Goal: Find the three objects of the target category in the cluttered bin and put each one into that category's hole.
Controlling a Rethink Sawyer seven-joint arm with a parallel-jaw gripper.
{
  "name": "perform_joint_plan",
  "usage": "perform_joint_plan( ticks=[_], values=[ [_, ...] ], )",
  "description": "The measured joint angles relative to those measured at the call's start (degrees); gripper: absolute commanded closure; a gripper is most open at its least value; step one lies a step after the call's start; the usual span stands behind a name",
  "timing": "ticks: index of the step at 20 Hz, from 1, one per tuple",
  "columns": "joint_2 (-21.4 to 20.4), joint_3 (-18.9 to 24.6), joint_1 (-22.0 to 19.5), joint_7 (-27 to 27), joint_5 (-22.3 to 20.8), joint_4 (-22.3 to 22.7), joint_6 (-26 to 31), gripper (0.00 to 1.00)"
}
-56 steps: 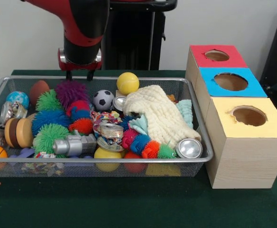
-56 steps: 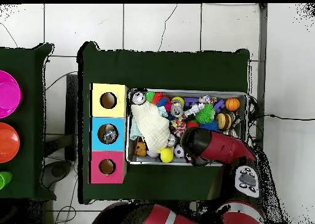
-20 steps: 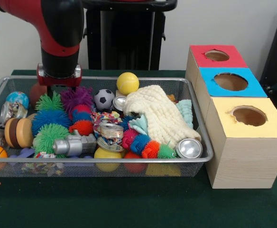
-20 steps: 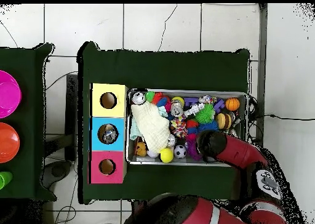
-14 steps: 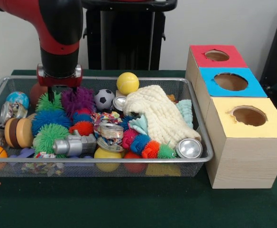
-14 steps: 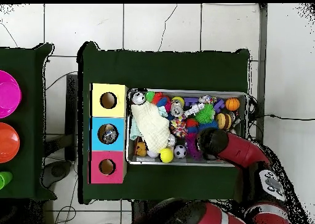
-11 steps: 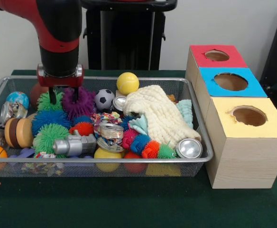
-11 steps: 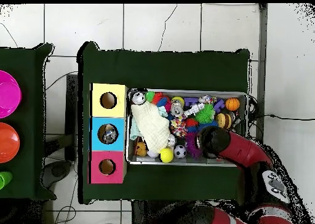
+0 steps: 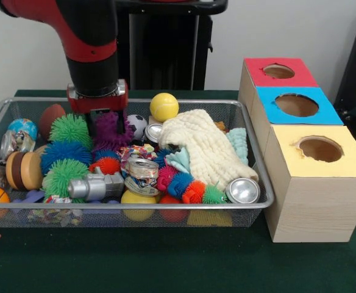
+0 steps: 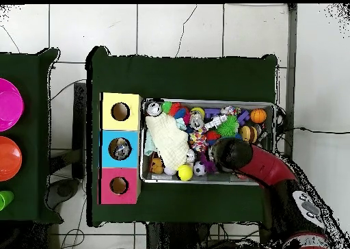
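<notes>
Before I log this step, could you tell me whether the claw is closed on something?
No, it is open around the purple spiky ball: the claw has a finger on each side of it, still down among the neighbouring toys.

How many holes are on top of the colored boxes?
3. One hole is in the red box at the back, one in the blue box in the middle, one in the yellow box nearest the camera. None look hidden.
</notes>
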Motion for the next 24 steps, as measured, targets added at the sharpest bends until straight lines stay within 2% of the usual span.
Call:
perform_joint_plan(
  ticks=[5, 10, 15, 20, 24],
  values=[
    [0.36, 0.02, 1.13, 0.0, 0.01, 0.24, 1.29, 0.0],
    [2.13, -2.01, 4.34, 0.0, 0.02, -1.11, 6.43, 0.0],
    [5.14, -5.42, 7.83, 0.0, -0.35, -5.62, 12.18, 0.0],
    [9.25, -10.82, 11.64, 0.05, -0.39, -12.82, 18.4, 0.0],
    [11.57, -15.06, 14.4, 1.08, -0.42, -15.84, 19.57, 0.0]
  ],
)
